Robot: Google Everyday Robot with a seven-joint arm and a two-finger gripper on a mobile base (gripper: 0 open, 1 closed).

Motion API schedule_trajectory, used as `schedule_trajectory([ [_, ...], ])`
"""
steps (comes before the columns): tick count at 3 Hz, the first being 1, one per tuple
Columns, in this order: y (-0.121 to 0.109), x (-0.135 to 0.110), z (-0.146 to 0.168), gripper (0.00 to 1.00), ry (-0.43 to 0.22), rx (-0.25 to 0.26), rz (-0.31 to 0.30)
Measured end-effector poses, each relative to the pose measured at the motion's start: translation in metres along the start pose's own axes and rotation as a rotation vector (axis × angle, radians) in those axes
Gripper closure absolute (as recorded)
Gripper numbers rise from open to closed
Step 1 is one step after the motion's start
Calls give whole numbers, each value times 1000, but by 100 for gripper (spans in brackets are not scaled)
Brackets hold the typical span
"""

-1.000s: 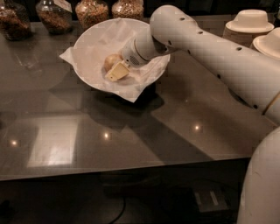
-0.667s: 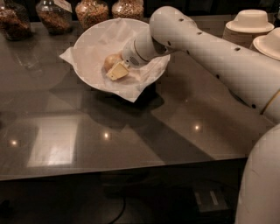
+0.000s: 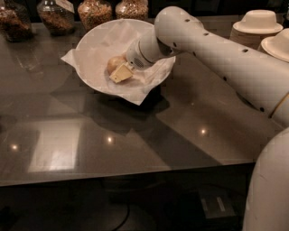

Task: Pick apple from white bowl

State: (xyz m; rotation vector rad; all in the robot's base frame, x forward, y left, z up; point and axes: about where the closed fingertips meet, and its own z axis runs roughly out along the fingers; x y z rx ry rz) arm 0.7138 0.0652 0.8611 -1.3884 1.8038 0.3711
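Observation:
The white bowl (image 3: 92, 49) stands at the back middle of the dark table, lined with crinkled white paper whose corners hang over the rim. The small yellowish-tan apple (image 3: 113, 62) lies inside it, near the middle. My gripper (image 3: 117, 69) reaches into the bowl from the right and sits right at the apple, touching or almost touching its near side. The white arm (image 3: 212, 49) runs from the right edge of the camera view down into the bowl and hides the bowl's right part.
Several glass jars of grain (image 3: 92, 12) line the table's back edge on the left. Stacked beige disposable bowls (image 3: 258, 25) stand at the back right. The table's front edge (image 3: 126, 177) runs across the lower half of the view.

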Motion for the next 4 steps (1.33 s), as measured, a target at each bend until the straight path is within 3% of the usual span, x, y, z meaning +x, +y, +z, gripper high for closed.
schedule_trajectory([
  [1, 2, -12, -10, 100, -25, -4, -22],
  [3, 19, -46, -51, 100, -26, -56, -102],
  [4, 32, -52, -89, 100, 21, -123, -101],
])
